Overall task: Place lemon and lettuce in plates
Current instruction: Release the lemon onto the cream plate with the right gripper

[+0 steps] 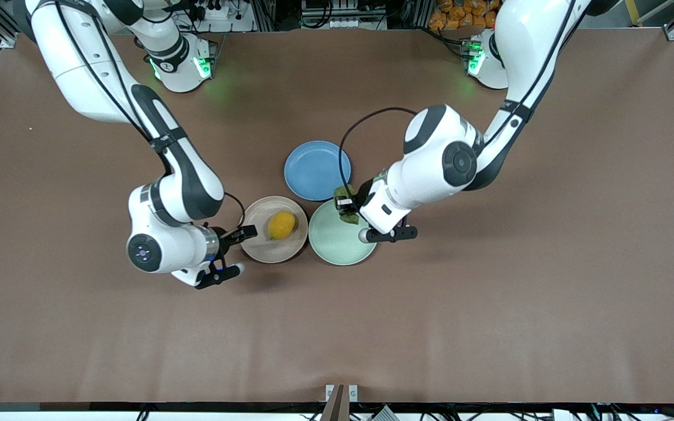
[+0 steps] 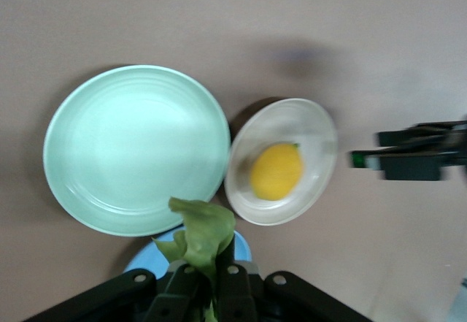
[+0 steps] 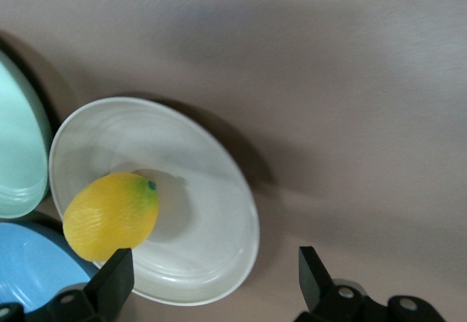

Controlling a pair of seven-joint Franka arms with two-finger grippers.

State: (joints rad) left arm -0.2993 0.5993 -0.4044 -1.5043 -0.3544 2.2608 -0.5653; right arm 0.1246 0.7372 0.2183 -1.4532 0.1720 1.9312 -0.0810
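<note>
The yellow lemon lies in the beige-pink plate; the right wrist view shows both the lemon and that plate. My right gripper is open and empty over that plate's rim, toward the right arm's end of the table; it holds nothing in its own view. My left gripper is shut on the green lettuce and holds it above the mint green plate's rim next to the blue plate. In the left wrist view the lettuce hangs from the left gripper.
The blue plate lies empty on the table, farther from the front camera than the two other plates and touching close to them. The mint green plate holds nothing. Brown table spreads all around.
</note>
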